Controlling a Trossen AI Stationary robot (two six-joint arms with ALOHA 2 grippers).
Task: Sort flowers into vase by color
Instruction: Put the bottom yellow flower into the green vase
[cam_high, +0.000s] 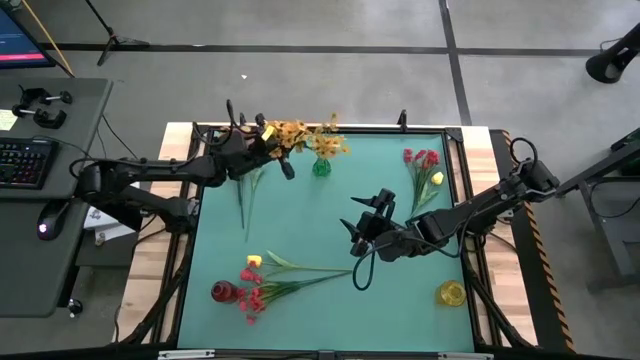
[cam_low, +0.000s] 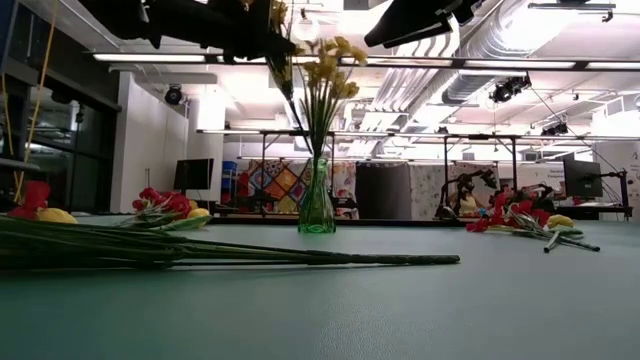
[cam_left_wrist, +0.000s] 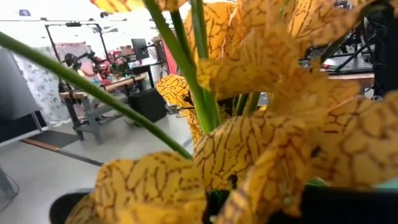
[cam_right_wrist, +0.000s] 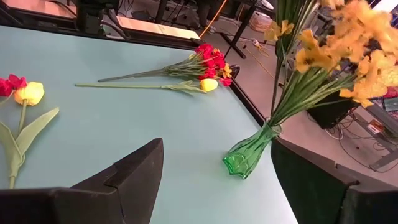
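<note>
My left gripper (cam_high: 272, 150) is over the mat's far left, shut on an orange-yellow flower spray (cam_high: 288, 132) whose petals (cam_left_wrist: 249, 143) fill the left wrist view. Its green stems (cam_high: 245, 200) run down and to the right. Just right of it, a green glass vase (cam_high: 321, 166) stands upright on the mat, holding orange-yellow flowers (cam_right_wrist: 348, 43). My right gripper (cam_high: 362, 228) hovers open over the middle of the mat, touching nothing. Red and yellow flowers (cam_high: 424, 165) lie at the far right. More red flowers (cam_high: 255, 297) and a yellow bud (cam_high: 253, 262) lie at the near left. My left gripper holds the orange-yellow spray close under its blossoms (cam_high: 275, 140). It comes in level from the table's left. The petals (cam_left_wrist: 161, 186) hide where the fingers meet the stems. The blossoms are lifted clear, and the stems (cam_high: 248, 190) run from the hold down to the green vase's mouth.
A red vase (cam_high: 224, 291) sits at the near left among the red flowers, and a yellow vase (cam_high: 451, 293) at the near right. Long stems (cam_low: 250, 257) lie across the front of the mat. A raised frame (cam_high: 320, 128) borders the mat. Bare mat lies between the two arms.
</note>
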